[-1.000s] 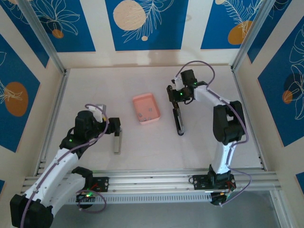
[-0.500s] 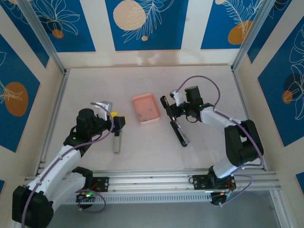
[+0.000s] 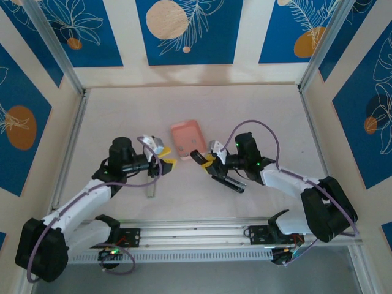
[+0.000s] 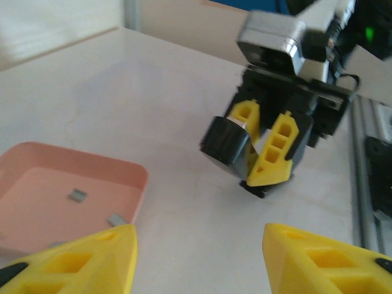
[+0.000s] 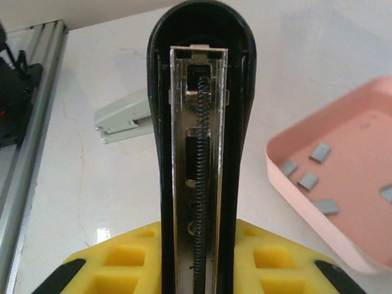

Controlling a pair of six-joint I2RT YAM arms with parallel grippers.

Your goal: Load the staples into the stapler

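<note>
The right gripper [image 5: 199,257] is clamped on the rear of the black stapler [image 5: 199,92]. It holds the stapler hinged open with the magazine rail and its spring facing up, which seems meant to present the channel for loading. The nose points toward the other arm, just beside the near corner of the pink tray [image 5: 358,162]. The staples [image 5: 308,180] lie loose and scattered on the tray floor, none picked up yet. The left gripper [image 4: 199,248] is held high at the tray's near edge, its yellow fingers [image 4: 86,263] set well apart with nothing between them. It faces the held stapler, well placed to reach for a strip. The channel looks empty, though the spring hides part of it. A pale grey stapler [image 5: 122,116] lies apart on the table, untouched.
</note>
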